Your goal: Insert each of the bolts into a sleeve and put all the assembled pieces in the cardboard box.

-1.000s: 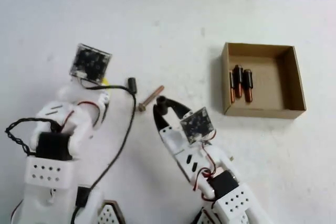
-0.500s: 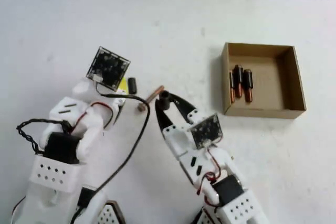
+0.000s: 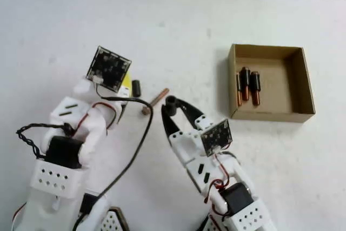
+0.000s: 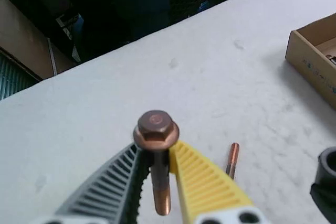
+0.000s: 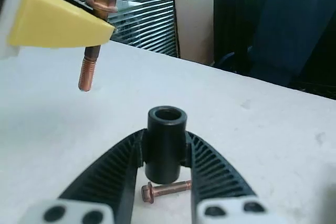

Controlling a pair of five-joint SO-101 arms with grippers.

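My left gripper (image 4: 156, 169) is shut on a copper bolt (image 4: 156, 156), hex head up and thread hanging down between the grey and yellow fingers. My right gripper (image 5: 166, 153) is shut on a black sleeve (image 5: 166, 142) held upright, bore facing up. The held bolt (image 5: 93, 40) hangs above and to one side of the sleeve, apart from it. In the high view the sleeve (image 3: 171, 102) sits a little right of the left gripper's yellow finger (image 3: 126, 83). A second bolt (image 3: 155, 101) lies flat on the table between the two grippers. The cardboard box (image 3: 303, 82) stands at the right.
Three assembled pieces (image 3: 247, 86) lie side by side in the box. A loose black sleeve (image 3: 135, 87) lies on the table beside the left gripper. A black cable (image 3: 135, 144) runs across the table between the arms. The table's far edge is bare white.
The left arm has swung right, bringing the held bolt nearer the sleeve. The right arm's wrist has shifted slightly right, with the sleeve still in its grip.
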